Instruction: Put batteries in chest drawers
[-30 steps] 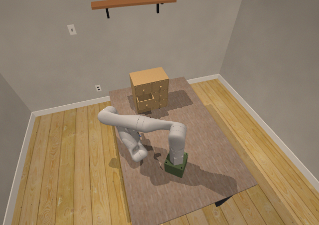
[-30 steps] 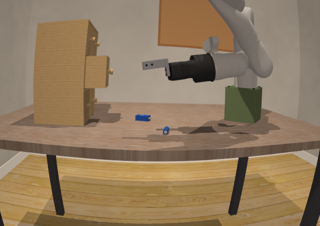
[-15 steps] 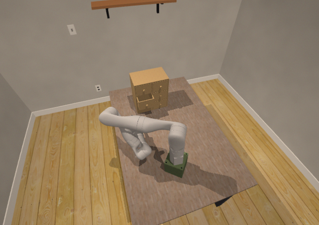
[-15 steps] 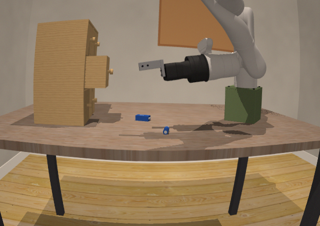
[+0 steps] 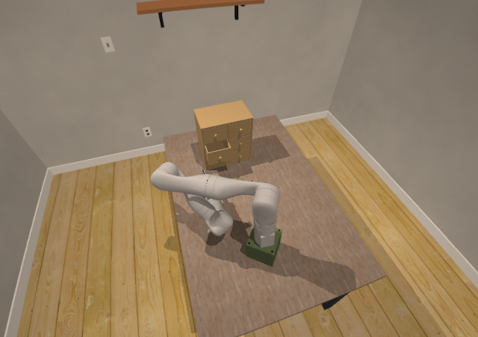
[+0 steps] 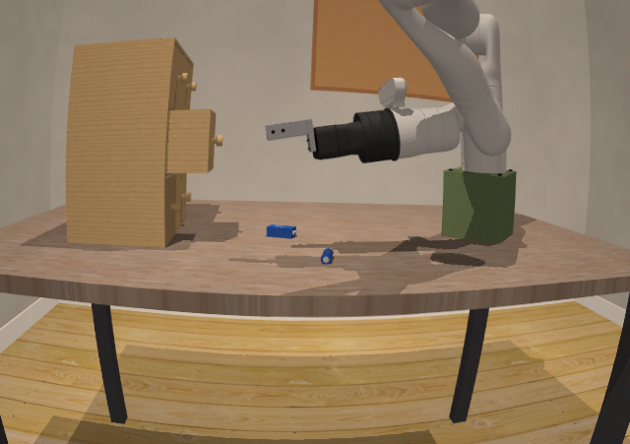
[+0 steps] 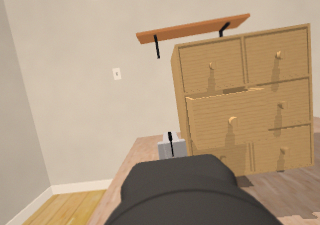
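The small wooden chest (image 6: 122, 144) stands at the left end of the table, at the far end in the overhead view (image 5: 223, 132) and on the right in the wrist view (image 7: 245, 100). Its middle-row left drawer (image 6: 190, 141) (image 5: 217, 150) is pulled part way out; the other drawers look pushed in. The nine-volt battery (image 6: 281, 231), a blue block, lies on the table in front of the chest. The AAA battery (image 6: 327, 255), a small blue cylinder, lies nearer the table's front edge. My gripper (image 6: 272, 132) is shut and empty. It points level at the chest, apart from the open drawer's knob and high above both batteries. In the wrist view (image 7: 171, 146) it sits left of the chest.
My green base (image 6: 477, 204) stands at the right end of the table. A wall shelf (image 5: 199, 3) hangs high behind the chest. The table's edges are close to the chest's left side.
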